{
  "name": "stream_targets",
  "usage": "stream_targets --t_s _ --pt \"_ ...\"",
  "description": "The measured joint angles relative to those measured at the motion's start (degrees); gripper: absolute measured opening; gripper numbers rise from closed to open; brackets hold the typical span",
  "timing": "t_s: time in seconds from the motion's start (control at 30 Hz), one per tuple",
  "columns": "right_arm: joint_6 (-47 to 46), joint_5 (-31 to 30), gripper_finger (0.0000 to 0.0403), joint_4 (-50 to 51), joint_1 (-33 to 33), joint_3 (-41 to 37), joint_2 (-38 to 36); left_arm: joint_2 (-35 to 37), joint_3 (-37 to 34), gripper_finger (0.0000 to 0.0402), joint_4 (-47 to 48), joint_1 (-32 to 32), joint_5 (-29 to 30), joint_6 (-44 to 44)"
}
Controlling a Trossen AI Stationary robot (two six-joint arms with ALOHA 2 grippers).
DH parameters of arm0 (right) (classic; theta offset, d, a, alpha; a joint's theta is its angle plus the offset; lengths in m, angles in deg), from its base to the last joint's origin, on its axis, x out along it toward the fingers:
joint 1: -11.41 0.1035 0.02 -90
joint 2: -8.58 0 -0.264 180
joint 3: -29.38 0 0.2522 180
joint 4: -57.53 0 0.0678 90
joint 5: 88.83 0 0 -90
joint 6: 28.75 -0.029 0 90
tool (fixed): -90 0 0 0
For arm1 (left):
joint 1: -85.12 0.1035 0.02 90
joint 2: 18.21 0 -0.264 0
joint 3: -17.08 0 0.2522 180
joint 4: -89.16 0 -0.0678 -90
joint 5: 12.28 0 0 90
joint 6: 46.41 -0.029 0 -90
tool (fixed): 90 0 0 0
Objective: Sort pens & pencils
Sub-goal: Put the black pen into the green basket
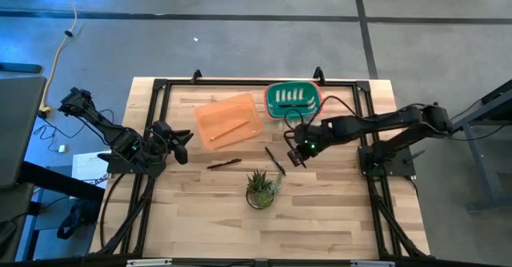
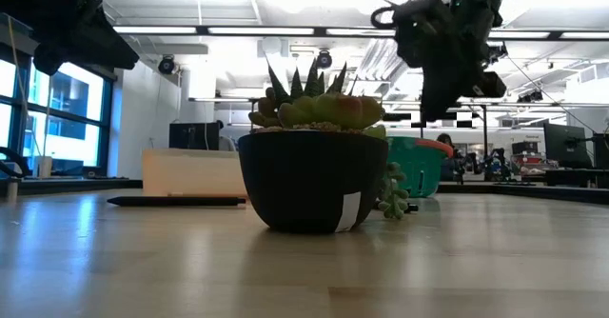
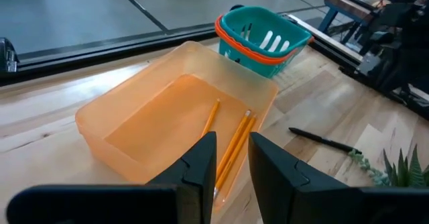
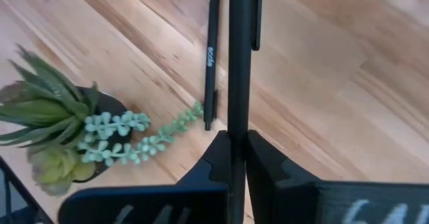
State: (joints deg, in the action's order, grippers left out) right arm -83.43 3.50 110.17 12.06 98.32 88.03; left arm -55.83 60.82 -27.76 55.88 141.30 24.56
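While pencils [image 3: 231,140] are lying sorted in the orange bin [image 3: 127,110] | one pen [image 4: 239,56] is being gripped upright by the right gripper [image 4: 238,150], seemingly bound for the teal basket [image 1: 293,99] | other pens [image 1: 274,160] are lying beside the plant [image 1: 261,189] | left gripper [image 3: 230,158] is being held slightly parted near the bin.

Table [image 1: 336,219] pale smooth wood; tray [image 3: 134,117] translucent glossy plastic; pens [image 4: 210,49] matt.

High overhead; low table-level; wrists close; all share plant [image 1: 260,189].
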Motion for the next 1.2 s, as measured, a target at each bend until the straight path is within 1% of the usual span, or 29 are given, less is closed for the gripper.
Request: stream_targets --t_s 0.3,0.47,0.97,1.2 --pt "1.3 -1.7 0.0 0.1 -0.8 0.0 -3.9 0.0 0.0 0.0076 0.0 0.0 0.8 1.5" --pt "3.7 -3.3 0.0 0.0 -2.3 0.0 -6.0 0.0 0.0 0.0076 -0.3 0.0 1.5 2.2" --pt "13.2 -3.3 0.0 1.1 -8.9 0.0 -8.8 0.0 0.0 0.0076 -3.6 0.0 2.2 3.2" --pt "19.7 -3.2 0.0 3.0 -13.9 0.0 -9.6 0.0 0.0 0.0076 -5.0 0.0 3.2 3.2"
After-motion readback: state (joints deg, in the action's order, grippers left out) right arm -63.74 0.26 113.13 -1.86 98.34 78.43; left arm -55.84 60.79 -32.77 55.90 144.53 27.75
